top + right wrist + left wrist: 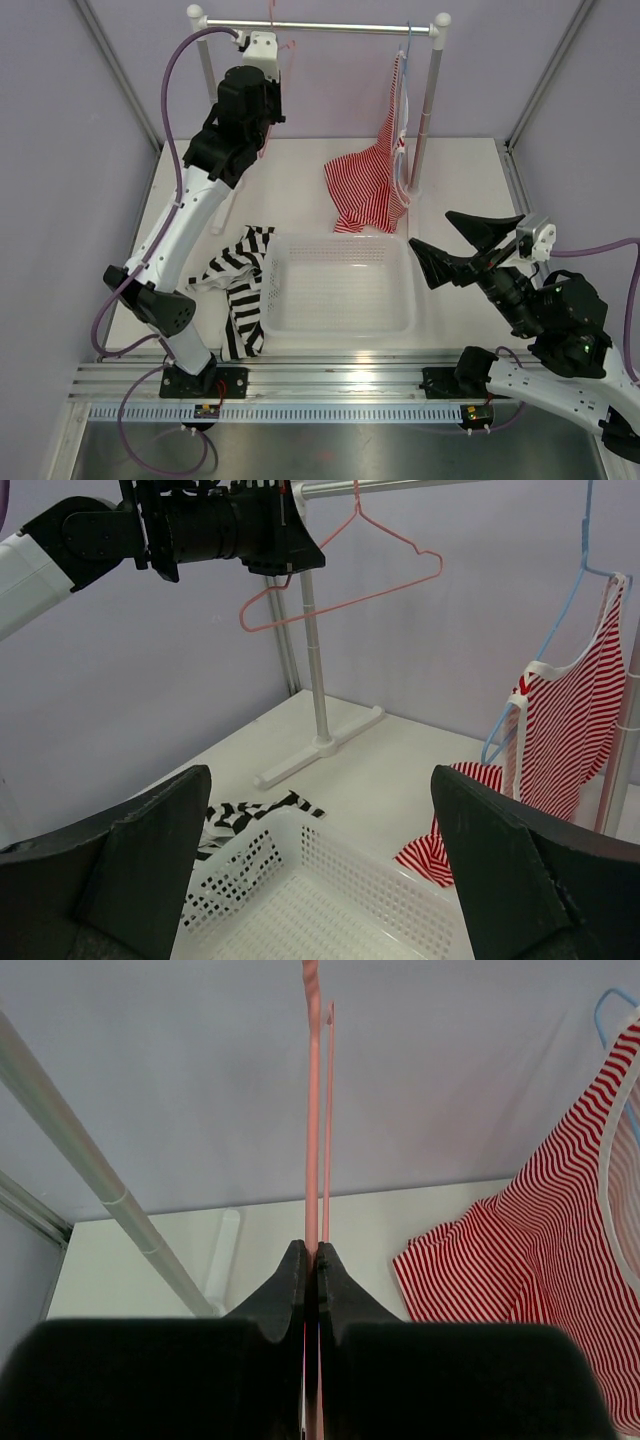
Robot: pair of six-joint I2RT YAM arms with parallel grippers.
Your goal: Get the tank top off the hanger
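The black-and-white striped tank top (238, 283) lies crumpled on the table left of the white basket, off the hanger; it also shows in the right wrist view (240, 815). The pink wire hanger (345, 575) hangs bare from the rail, its hook over the bar. My left gripper (313, 1252) is raised by the rail and shut on the hanger's pink wire (312, 1130). My right gripper (440, 245) is open and empty, raised at the right of the basket, its fingers (150, 855) framing the basket.
A white perforated basket (340, 285) sits mid-table. A red-and-white striped top (375, 180) hangs on a pale blue hanger (585, 540) at the rail's right end, trailing onto the table. The rack's posts (425, 110) and rail (320, 27) stand at the back.
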